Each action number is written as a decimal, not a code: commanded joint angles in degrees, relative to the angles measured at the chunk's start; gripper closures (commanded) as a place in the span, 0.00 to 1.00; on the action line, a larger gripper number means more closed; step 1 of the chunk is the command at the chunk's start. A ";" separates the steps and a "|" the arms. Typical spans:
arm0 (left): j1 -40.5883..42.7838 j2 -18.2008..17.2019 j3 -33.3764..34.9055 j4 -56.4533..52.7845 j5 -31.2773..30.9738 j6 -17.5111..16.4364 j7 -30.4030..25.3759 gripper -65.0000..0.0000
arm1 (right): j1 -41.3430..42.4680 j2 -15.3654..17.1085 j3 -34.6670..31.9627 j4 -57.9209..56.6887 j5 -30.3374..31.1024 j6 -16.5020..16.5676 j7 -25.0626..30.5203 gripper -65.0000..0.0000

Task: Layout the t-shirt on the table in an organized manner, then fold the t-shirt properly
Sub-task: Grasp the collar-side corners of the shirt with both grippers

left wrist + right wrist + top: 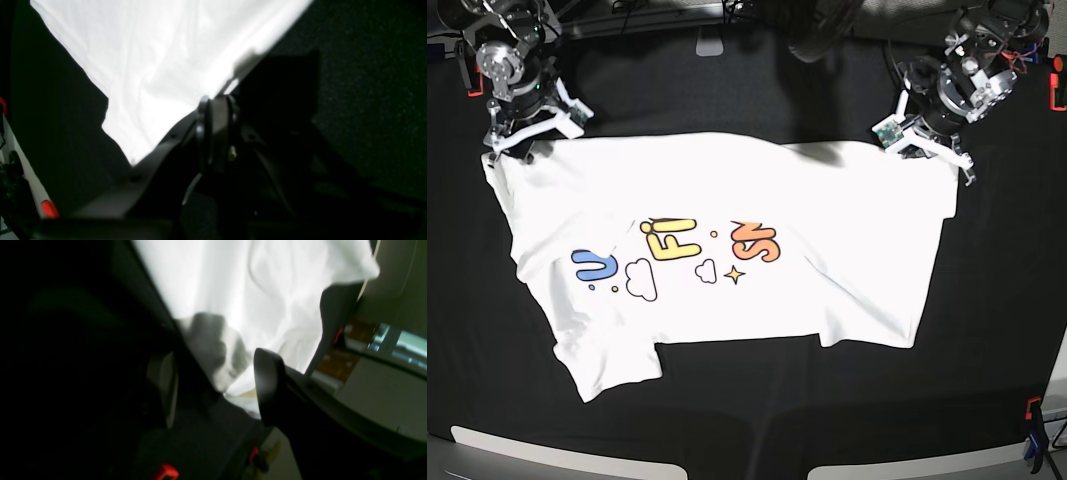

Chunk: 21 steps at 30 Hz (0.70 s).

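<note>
The white t-shirt [727, 200] lies print side up on the black table [777, 90], spread wide with one sleeve pointing to the near left. My left gripper [957, 165] is at the shirt's far right corner, shut on the t-shirt's edge [150, 50], its fingers [217, 110] pressed together over the dark table [367, 66]. At the far left corner my right gripper [532, 140] stands open. In the right wrist view its jaws are wide apart [217, 380] with rumpled white cloth [233, 280] lying between them.
Red clips sit on the table's edges at the far left [472, 80], far right [1057, 95] and near right [1031, 408]. A grey rim [527, 455] runs along the near edge. Black cloth surrounds the shirt on all sides.
</note>
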<state>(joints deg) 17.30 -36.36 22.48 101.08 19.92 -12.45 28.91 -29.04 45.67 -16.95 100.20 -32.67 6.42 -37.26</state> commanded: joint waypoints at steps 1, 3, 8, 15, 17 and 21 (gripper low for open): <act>-0.17 -0.66 -0.31 0.68 -0.07 0.26 -0.24 1.00 | 0.81 1.03 0.48 0.26 -0.31 -0.46 -1.62 0.46; -0.17 -0.66 -0.31 0.68 -0.04 0.26 -0.22 1.00 | 1.38 1.40 0.46 0.26 0.07 -0.44 -1.73 0.46; -0.17 -0.66 -0.31 0.68 -0.04 0.26 -0.24 1.00 | 1.42 4.04 0.48 0.26 0.07 -0.44 -1.49 0.46; -0.17 -0.66 -0.31 0.68 -0.04 0.26 -0.24 1.00 | 1.40 4.81 0.46 0.26 -0.17 -0.42 0.52 0.46; -0.17 -0.66 -0.31 0.68 -0.04 0.26 -0.24 1.00 | 1.40 4.79 0.42 0.26 -0.17 -0.42 1.51 0.46; -0.17 -0.66 -0.31 0.68 -0.04 0.26 -0.26 1.00 | 1.40 4.79 0.42 0.26 -0.15 -0.42 2.01 0.46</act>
<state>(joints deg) 17.30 -36.36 22.48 101.08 19.92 -12.45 28.91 -27.94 49.34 -17.04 99.90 -31.53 6.61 -35.57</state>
